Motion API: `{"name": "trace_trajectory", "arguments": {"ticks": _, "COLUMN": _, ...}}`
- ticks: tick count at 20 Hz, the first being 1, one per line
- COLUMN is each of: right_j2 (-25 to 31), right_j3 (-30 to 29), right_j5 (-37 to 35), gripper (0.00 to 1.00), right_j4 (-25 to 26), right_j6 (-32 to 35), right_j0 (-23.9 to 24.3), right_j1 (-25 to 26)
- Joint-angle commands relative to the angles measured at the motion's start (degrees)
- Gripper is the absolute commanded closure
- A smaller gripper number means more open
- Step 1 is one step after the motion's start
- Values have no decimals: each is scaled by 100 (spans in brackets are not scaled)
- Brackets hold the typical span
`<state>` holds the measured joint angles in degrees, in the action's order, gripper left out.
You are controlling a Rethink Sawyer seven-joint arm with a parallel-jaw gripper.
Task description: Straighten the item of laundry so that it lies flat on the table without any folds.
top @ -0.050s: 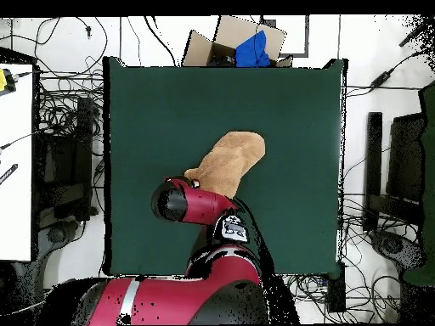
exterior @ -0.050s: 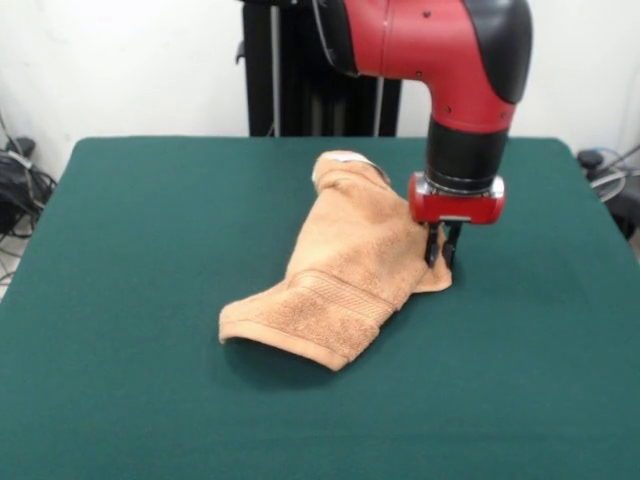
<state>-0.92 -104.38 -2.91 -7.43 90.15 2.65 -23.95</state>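
One towel (exterior @ -0.050s: pixel 345 275) bunched on table (exterior @ -0.050s: pixel 140 250); gripper (exterior @ -0.050s: pixel 441 255) narrow, pinching towel edge.

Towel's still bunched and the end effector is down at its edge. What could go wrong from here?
The end effector sits at the very edge of the towel, so a thin pinch might slip off. The towel lies folded over itself with its front end arched up; a pull could drag the whole bundle across the table rather than open it. In the overhead view the arm hides the contact point.
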Motion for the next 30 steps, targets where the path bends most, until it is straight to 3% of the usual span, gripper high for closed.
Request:
{"name": "trace_trajectory", "arguments": {"ticks": 1, "right_j2": 311, "right_j3": 144, "right_j5": 313, "gripper": 100, "right_j4": -411, "right_j6": 1499, "right_j0": -227, "right_j1": 333}}
{"name": "trace_trajectory", "arguments": {"ticks": 30, "right_j2": 288, "right_j3": 108, "right_j5": 277, "gripper": 100, "right_j4": -1212, "right_j6": 1543, "right_j0": -686, "right_j1": 253}}
